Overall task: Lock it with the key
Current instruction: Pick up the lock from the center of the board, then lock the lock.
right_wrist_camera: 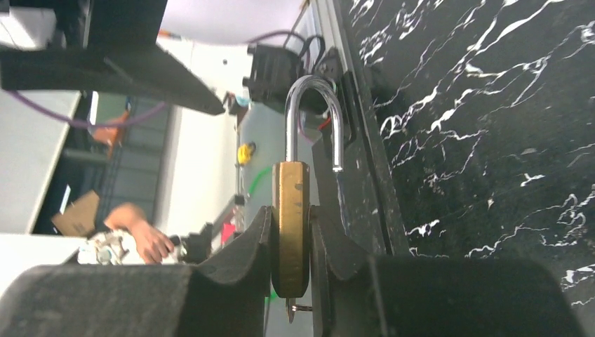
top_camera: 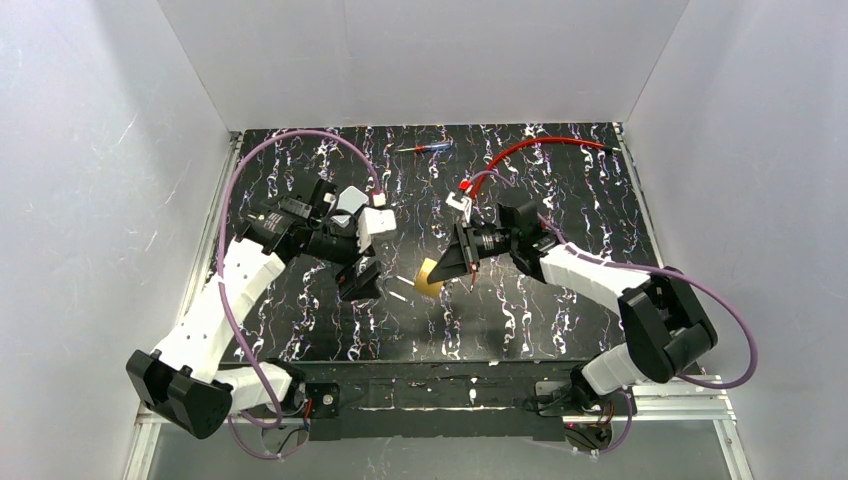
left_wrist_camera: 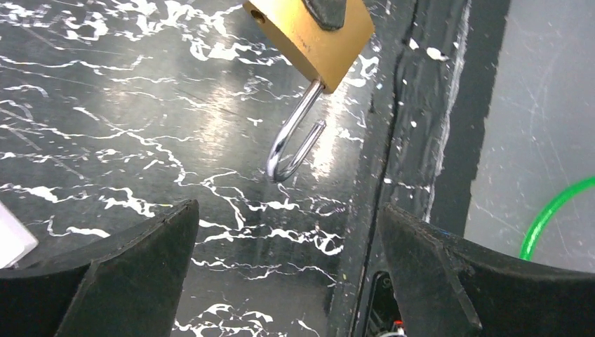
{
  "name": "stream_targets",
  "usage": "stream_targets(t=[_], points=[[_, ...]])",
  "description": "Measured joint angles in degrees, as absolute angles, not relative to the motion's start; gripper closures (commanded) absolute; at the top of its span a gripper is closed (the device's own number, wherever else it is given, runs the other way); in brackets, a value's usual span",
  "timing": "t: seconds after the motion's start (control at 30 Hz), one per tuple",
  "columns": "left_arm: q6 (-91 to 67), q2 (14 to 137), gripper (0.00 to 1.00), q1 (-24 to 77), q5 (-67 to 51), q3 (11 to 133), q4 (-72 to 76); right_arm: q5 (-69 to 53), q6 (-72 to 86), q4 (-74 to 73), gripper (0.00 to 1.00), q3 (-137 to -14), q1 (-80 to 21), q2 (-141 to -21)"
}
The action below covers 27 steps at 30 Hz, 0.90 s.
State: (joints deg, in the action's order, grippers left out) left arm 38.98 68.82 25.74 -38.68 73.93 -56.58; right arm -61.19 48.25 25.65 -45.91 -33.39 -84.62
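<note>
- Our right wrist view shows the right gripper [right_wrist_camera: 290, 219] clamping the brass padlock [right_wrist_camera: 290, 246] edge-on, its shackle [right_wrist_camera: 313, 105] open.
- From above, we see it over the middle of the table [top_camera: 560, 200]; the left gripper [left_wrist_camera: 288, 217] gapes empty just left.

Below me spreads a black tabletop [top_camera: 480, 330] veined with white, boxed in by plain white walls [top_camera: 420, 60]. Near its far edge lies a slim red-and-blue stick [top_camera: 422, 149], perhaps a pen or a screwdriver. Past the table's edge a green cable [left_wrist_camera: 554, 210] curves over grey floor. Farther off I see a person's hand [right_wrist_camera: 147, 242] near a cardboard box [right_wrist_camera: 74, 210].
</note>
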Motion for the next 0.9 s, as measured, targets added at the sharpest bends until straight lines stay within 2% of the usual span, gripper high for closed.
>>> stream_targets(t=[0.17, 0.27, 0.5, 0.7, 0.9], points=[[44.58, 68.42, 0.08, 28.27, -41.41, 71.13, -60.18, -63.59, 36.75, 13.56, 0.99, -48.18, -36.01, -82.06], [46.24, 67.70, 0.16, 30.83, -42.11, 68.38, -61.41, -64.47, 33.93, 10.83, 0.99, -48.34, -37.12, -80.79], [44.69, 67.13, 0.34, 32.93, -42.81, 64.36, -60.49, -64.88, 31.51, 8.29, 0.99, -48.40, -38.26, -80.49], [42.09, 67.00, 0.41, 35.20, -42.33, 62.85, -58.39, -65.14, 31.20, 7.40, 0.99, -49.25, -39.94, -80.49], [41.06, 67.13, 0.59, 36.91, -41.95, 62.24, -57.04, -66.13, 31.22, 7.38, 0.99, -49.41, -40.56, -80.51]])
